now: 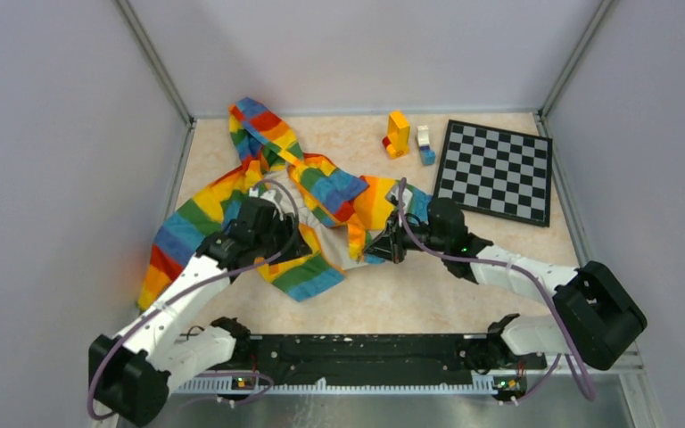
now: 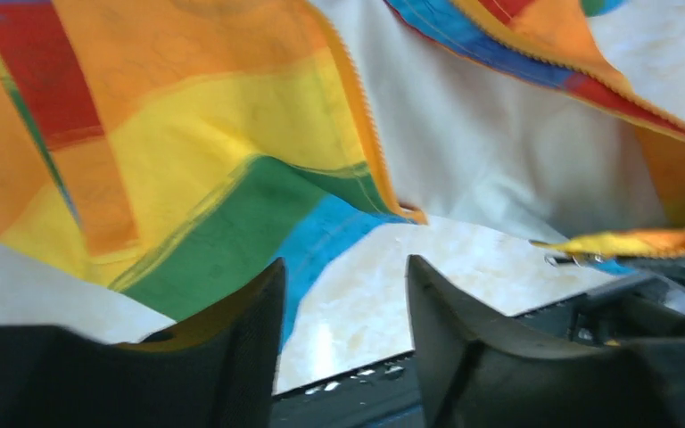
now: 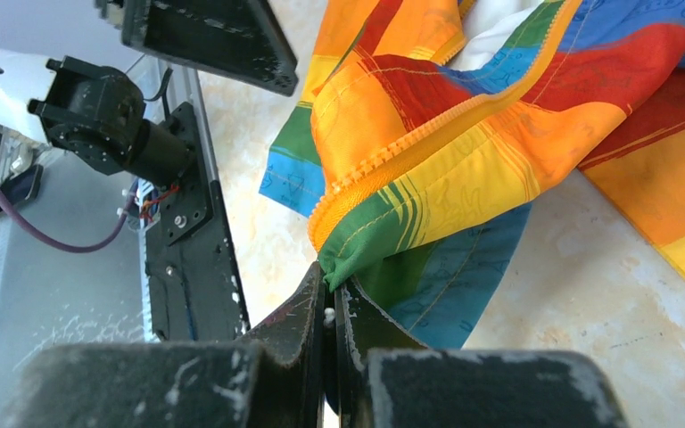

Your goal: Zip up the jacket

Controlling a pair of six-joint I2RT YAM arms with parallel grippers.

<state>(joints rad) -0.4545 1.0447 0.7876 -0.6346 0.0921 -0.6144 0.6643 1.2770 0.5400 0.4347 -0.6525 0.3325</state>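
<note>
1. mounting rail: black, on the near side of the jacket, along the edge of the table; both arm bases sit on it.
2. left gripper: well above the hem of the jacket's front panel on the left arm's side. Jaws spread, bare tabletop showing between them, nothing held.
3. right gripper: at the lower corner of the jacket's other front panel. Jaws pressed together, pinching the green hem corner just beside the end of the orange zipper strip.
4. jacket: rainbow-striped, lying open on the table between the two grippers. Front panels parted, white lining exposed, hood toward the far wall, one sleeve stretched out to the left.
5. toy blocks: yellow-orange stack with a smaller white-and-blue one alongside, beyond the jacket, far right of its hood.
6. checkerboard: flat, right of the blocks, apart from the jacket.
</note>
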